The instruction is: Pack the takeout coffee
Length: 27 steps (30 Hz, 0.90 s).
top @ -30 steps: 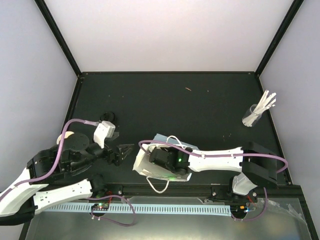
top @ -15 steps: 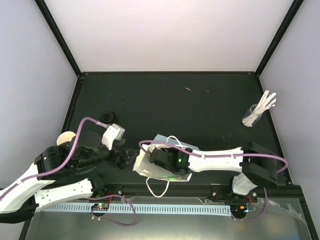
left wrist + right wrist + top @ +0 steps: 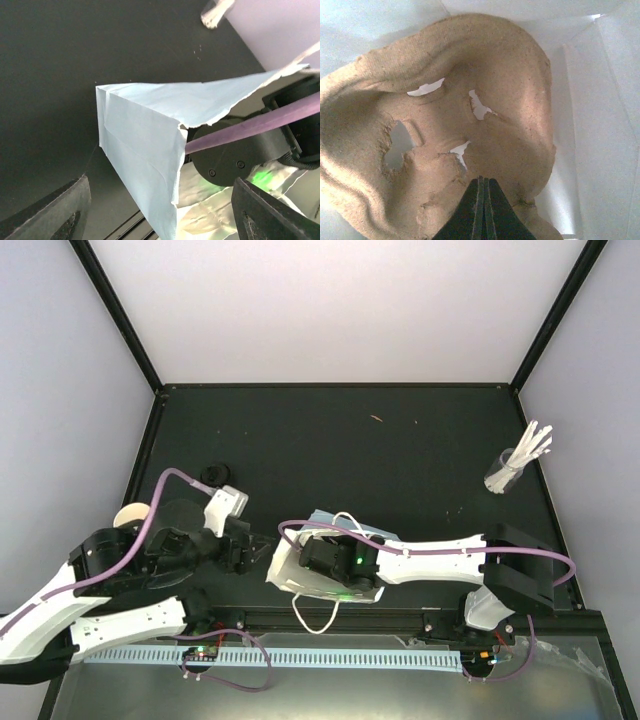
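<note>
The right jaws sit low in the middle of the right wrist view. Their black fingers [image 3: 470, 210] are pressed together with only a hairline between them, closed on nothing in front of the carrier [image 3: 510, 125]. The carrier is brown moulded pulp, rough and fibrous, crumpled and torn through in several spots. It fills most of that view and lies inside the bag [image 3: 600, 100], with pale paper walls around it.

The left jaws stand wide open, one dark finger in each lower corner of the left wrist view. The bag's open end lies between them, clear of both. The bag is light-blue creased paper with a ragged upper edge, and the right arm [image 3: 440, 558] and its purple cable reach into its mouth.

In the top view the bag lies low centre on the black desk [image 3: 350, 440]. At the left a cream paper cup [image 3: 128, 514] peeks out beside the left arm [image 3: 130, 623], with a round black lid [image 3: 213, 475] above it. A clear glass [image 3: 505, 472] of white sticks stands at the far right.
</note>
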Each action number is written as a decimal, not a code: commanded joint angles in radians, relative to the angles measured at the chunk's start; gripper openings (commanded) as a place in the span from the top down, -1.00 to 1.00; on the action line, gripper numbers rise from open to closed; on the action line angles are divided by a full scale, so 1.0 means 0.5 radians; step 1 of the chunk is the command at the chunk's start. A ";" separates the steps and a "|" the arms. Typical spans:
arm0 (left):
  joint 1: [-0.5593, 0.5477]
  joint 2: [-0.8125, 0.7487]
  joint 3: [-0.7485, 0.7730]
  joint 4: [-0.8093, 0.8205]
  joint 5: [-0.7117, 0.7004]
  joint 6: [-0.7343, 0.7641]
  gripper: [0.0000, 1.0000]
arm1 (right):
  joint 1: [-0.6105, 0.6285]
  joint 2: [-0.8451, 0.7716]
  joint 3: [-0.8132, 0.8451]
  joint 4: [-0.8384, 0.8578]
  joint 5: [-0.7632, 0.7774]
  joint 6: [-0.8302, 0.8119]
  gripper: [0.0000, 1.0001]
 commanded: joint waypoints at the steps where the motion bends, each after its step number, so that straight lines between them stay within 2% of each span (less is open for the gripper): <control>1: -0.012 0.084 -0.069 0.088 0.207 0.003 -0.51 | -0.002 0.020 0.044 -0.004 0.004 0.018 0.98; 10: -0.012 0.153 -0.204 0.110 0.246 0.007 -0.16 | -0.001 0.015 0.046 -0.005 0.003 0.021 0.98; 13: -0.012 0.165 -0.257 0.136 0.250 0.000 0.03 | 0.001 0.002 0.041 -0.003 0.010 0.026 0.98; 16: -0.012 0.186 -0.299 0.170 0.277 0.005 0.33 | 0.015 -0.010 0.033 0.017 0.034 0.010 0.98; 20: -0.012 0.223 -0.321 0.162 0.275 0.018 0.95 | 0.082 -0.032 0.033 0.073 0.116 -0.002 0.98; 27: -0.010 0.129 -0.439 0.252 0.253 0.017 0.97 | 0.175 -0.197 -0.034 0.302 0.168 0.095 0.98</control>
